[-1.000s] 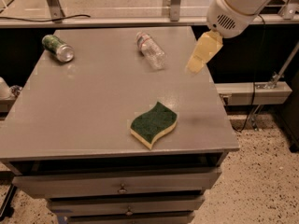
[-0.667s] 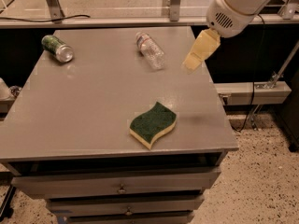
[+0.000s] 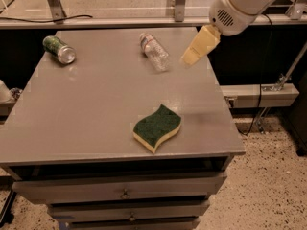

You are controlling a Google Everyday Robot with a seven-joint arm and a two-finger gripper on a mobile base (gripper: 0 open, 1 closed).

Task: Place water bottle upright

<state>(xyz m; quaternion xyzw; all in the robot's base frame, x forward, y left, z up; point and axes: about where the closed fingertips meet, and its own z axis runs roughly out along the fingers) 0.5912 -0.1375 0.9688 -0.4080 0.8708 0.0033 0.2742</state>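
Nearest the front edge of the grey table (image 3: pixel 86 109) lies a green and yellow sponge (image 3: pixel 157 127), which plays no part in the job.

Farther back, toward the far right of the tabletop, the water bottle (image 3: pixel 154 51) lies on its side. Its white cap points to the far left and its base to the near right, so the long axis runs diagonally across the surface.

The gripper (image 3: pixel 190 58) hangs just to the right of the bottle's base end, near it but apart from it, and well above the table. It slants down and leftward from the white arm (image 3: pixel 242 4). Whether it is parted or closed cannot be told, though it carries nothing.

The coming move probably turns on this offset. The bottle lies to the left of the gripper, and the reach likely has to close that short gap and square up across the diagonal body (not along it).

At the far left corner a green can (image 3: pixel 59 49) also lies on its side, well apart from everything else.
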